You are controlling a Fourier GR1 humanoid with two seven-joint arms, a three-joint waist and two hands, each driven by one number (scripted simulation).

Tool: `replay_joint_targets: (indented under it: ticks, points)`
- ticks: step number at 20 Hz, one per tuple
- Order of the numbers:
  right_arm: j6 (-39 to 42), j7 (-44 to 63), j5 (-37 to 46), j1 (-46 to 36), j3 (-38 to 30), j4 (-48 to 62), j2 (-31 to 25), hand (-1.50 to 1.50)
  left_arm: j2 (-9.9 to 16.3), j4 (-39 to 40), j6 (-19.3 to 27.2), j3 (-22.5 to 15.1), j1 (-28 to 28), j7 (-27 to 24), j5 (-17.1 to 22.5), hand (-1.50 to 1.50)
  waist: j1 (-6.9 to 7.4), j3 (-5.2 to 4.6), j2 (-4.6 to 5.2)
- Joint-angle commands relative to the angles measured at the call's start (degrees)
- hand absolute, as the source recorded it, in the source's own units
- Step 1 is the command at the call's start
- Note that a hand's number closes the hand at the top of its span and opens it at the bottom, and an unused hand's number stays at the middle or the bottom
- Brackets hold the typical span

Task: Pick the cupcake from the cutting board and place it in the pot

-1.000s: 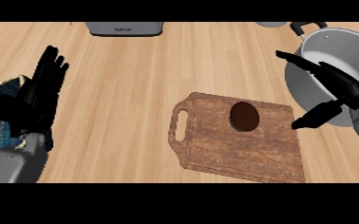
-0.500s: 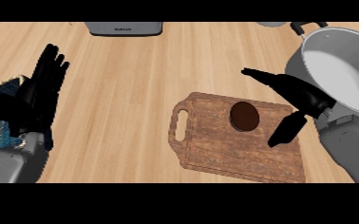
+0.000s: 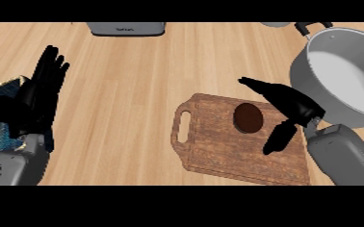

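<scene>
At the right edge of the head view, the grey pot [image 3: 334, 79] is cut off, so only part of its pale inside and rim shows, with a black handle at its top. Along the far edge a grey appliance [image 3: 126, 28] is also cropped and hard to identify. On the wooden cutting board [image 3: 235, 146] lies the cupcake [image 3: 248, 117], seen from above as a dark brown oval. Just beside it the right hand [image 3: 288, 107] hovers spread, fingers above and thumb below, holding nothing; contact cannot be told. Near the left edge the left hand [image 3: 39, 94] rests with fingers straight and pointing up.
</scene>
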Motion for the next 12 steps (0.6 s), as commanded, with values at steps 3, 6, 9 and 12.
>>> replay_joint_targets:
  ticks: [3,6,9,12]
  points:
    - [-0.9,0.9,8.1,0.4,0.2,3.9,4.3,-1.5,-3.6,2.1,-1.5,0.2,2.5,-4.8,-2.3,0.0,0.01,0.0,0.06]
    - [0.6,0.1,9.4,3.5,-0.3,0.2,6.1,-1.5,-2.5,-5.4,-0.6,1.2,1.5,3.9,-2.9,0.0,-0.04,0.02,-0.03]
    - [-2.5,-6.0,13.3,3.3,-1.7,7.1,8.0,-1.5,-1.9,-2.5,-3.8,3.9,0.4,2.9,-1.8,0.0,0.06,0.02,0.04]
    - [-4.0,-11.7,16.5,2.6,-2.0,13.0,7.1,-1.5,-4.3,-0.6,-2.2,2.9,-1.1,2.1,-3.7,0.0,0.04,0.03,0.13]
